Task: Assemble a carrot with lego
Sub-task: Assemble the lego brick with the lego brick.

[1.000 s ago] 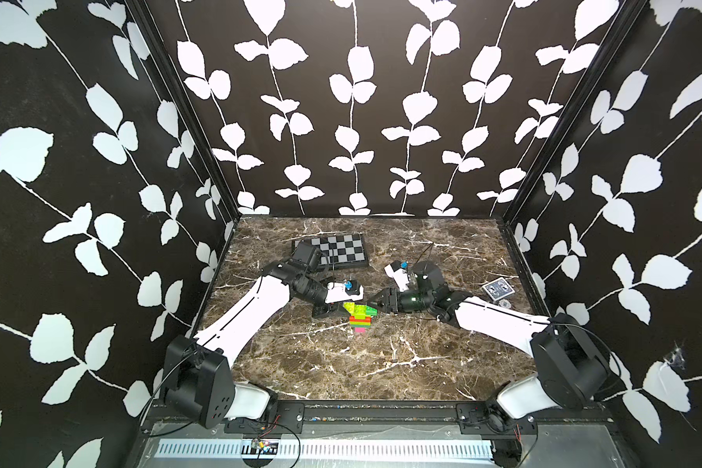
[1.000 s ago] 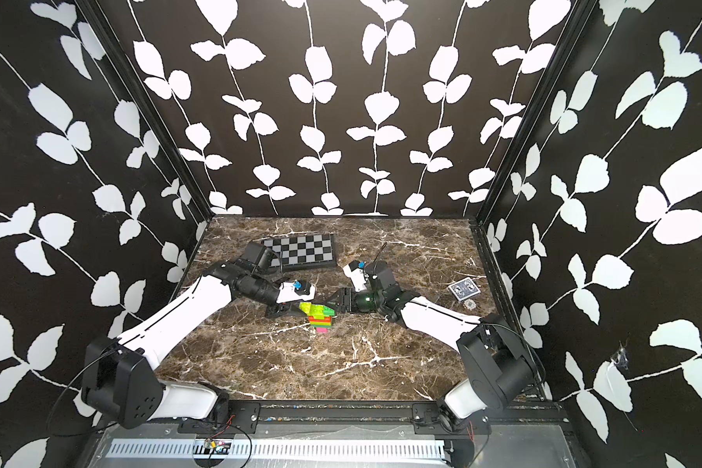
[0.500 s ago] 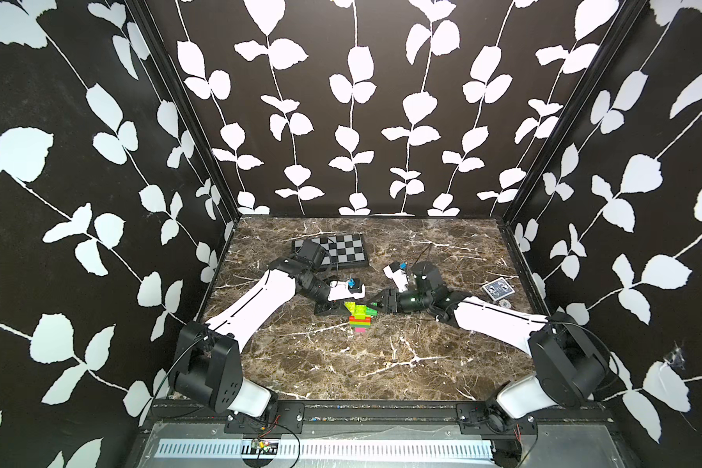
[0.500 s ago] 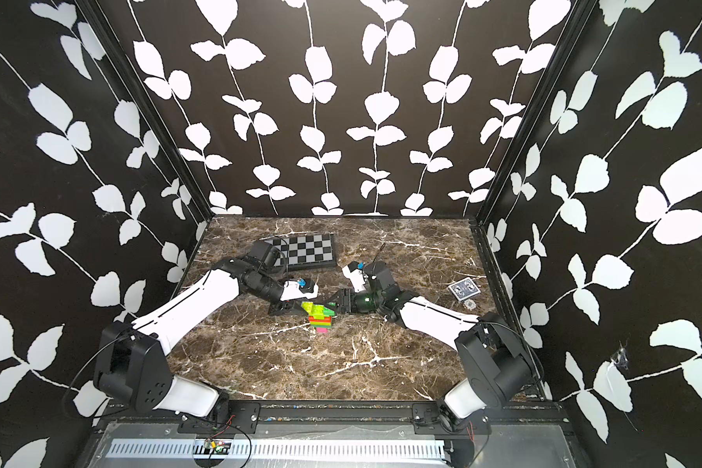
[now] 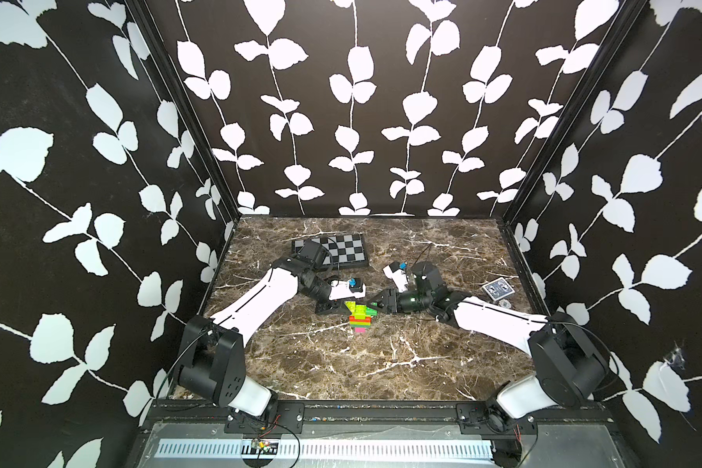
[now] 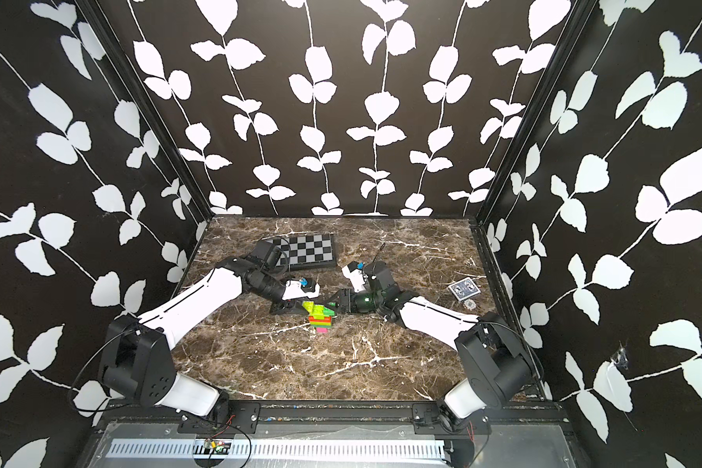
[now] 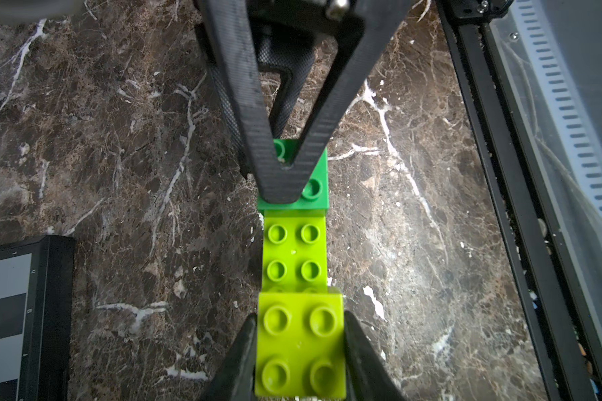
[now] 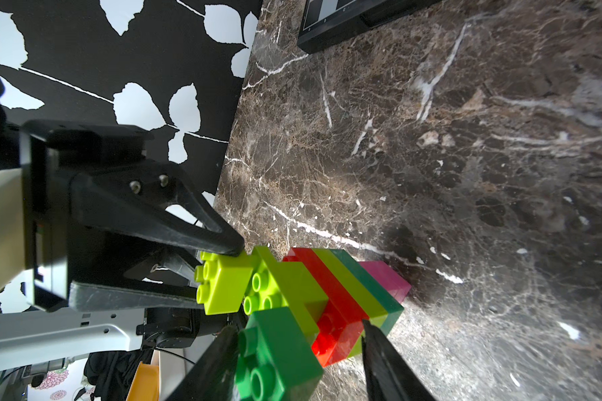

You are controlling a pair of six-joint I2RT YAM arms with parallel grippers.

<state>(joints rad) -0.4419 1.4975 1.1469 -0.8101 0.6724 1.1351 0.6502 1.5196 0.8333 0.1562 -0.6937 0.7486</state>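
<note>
Two white-and-black arms meet over a brown marble table [image 5: 381, 364], seen in a top view. From the lower left of the frame the left arm reaches toward the centre. It passes in front of a chequered board [image 5: 347, 251] lying flat at the table's upper left.

The left gripper [image 7: 300, 317] is clamped tight on a lime brick [image 7: 299, 350], one finger pressed to each flank, as its wrist view shows. That brick forms the left end of the leafy top of the carrot [image 5: 359, 320]. The carrot stands upright on the marble at the centre of the frame. Its red, lime and green bands run down to a pink tip [image 8: 383, 277] that points toward the table.

At the top's right end sits a dark green brick [image 7: 315, 180]. The right gripper [image 8: 298, 330], coming in from the lower right, has its jaws apart around it. One finger lies across the brick's studs and the other stands at the edge of the green band. Whether they truly pinch, I cannot tell. Further right, well apart, a patterned card [image 5: 498, 289] rests near the table's right edge.
</note>
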